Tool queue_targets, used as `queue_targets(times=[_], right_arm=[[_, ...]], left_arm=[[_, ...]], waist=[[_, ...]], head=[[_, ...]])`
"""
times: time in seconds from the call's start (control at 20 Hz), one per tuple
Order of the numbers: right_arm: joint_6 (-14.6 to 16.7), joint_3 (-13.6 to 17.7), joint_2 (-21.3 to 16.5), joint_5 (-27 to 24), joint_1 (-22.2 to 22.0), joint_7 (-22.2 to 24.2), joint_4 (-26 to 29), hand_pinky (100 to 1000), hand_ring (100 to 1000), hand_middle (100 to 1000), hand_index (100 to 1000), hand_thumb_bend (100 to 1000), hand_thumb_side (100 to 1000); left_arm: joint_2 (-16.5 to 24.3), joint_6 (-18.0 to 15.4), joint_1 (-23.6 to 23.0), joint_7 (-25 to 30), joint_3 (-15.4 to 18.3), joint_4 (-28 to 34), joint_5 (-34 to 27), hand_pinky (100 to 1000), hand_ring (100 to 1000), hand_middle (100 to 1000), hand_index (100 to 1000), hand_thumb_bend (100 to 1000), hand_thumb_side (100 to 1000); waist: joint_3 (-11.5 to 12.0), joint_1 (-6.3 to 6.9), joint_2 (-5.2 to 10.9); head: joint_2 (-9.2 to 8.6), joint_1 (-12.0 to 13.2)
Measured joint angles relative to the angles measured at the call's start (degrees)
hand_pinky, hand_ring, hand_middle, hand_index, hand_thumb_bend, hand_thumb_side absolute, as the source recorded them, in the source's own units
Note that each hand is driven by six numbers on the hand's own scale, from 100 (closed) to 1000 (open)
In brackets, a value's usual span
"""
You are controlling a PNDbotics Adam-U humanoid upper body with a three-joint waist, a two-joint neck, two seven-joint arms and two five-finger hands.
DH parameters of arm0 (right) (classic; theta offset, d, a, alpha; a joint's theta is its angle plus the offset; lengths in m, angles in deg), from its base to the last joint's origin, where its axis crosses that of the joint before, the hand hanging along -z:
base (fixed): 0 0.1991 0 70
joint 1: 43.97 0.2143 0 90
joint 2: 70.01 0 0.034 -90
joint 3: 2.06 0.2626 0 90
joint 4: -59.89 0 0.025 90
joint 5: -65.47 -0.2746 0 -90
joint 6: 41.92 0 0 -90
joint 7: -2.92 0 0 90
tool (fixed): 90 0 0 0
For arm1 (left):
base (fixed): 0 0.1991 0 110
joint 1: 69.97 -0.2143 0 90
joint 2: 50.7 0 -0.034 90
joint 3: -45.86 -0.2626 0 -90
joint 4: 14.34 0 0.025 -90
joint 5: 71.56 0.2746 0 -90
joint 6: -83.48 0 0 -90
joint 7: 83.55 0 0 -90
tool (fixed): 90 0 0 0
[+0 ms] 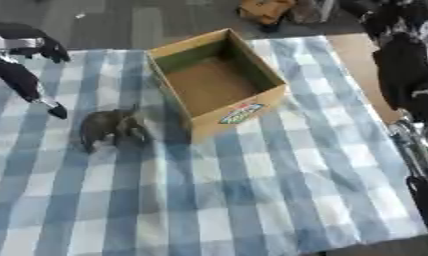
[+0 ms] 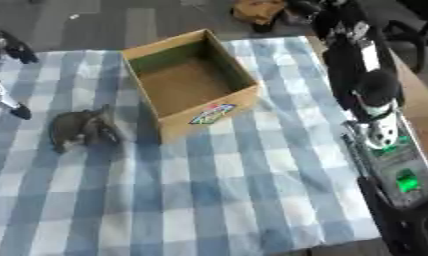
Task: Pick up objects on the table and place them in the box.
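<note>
An open cardboard box (image 1: 252, 102) with a coloured label on its front stands at the back middle of the checked cloth, and its inside looks empty. A grey animal-shaped toy (image 1: 112, 127) lies on the cloth just left of the box's front corner. My left hand (image 1: 25, 77) hovers at the far left, up and to the left of the toy, with dark fingers stretched out and holding nothing. My right arm (image 2: 366, 85) runs down the right edge. Its hand (image 2: 401, 220) is a dark shape at the upper right, and its fingers are unclear.
A blue and white checked cloth (image 1: 252, 190) covers the table. Bare wood (image 1: 362, 60) shows at the right rear. A brown object (image 1: 266, 10) sits on the floor behind the table.
</note>
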State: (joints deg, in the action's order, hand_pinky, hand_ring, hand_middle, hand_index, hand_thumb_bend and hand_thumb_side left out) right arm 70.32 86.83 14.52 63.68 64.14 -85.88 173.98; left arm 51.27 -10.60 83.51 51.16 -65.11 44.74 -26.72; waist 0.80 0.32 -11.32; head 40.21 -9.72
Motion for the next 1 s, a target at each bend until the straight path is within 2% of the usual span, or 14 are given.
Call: queue_targets(times=[0.35, 1.0], right_arm=[[-0.36, 0.00, 0.02, -0.11, -0.04, 0.07, 0.00, 902, 1000, 750, 959, 868, 1000], [-0.39, 0.00, 0.10, -0.34, -0.02, 0.04, 0.00, 907, 1000, 749, 959, 866, 1000]], left_arm=[[-0.96, 1.12, -0.41, 1.76, -1.27, 0.86, -3.44, 807, 852, 749, 847, 849, 357], [-2.68, 2.31, -0.97, 2.57, -2.94, 1.82, -6.15, 798, 835, 729, 830, 851, 355]], waist=[[-0.08, 0.24, 0.00], [-0.08, -0.06, -0.23]], head=[[0.01, -0.44], [0.02, -0.53]])
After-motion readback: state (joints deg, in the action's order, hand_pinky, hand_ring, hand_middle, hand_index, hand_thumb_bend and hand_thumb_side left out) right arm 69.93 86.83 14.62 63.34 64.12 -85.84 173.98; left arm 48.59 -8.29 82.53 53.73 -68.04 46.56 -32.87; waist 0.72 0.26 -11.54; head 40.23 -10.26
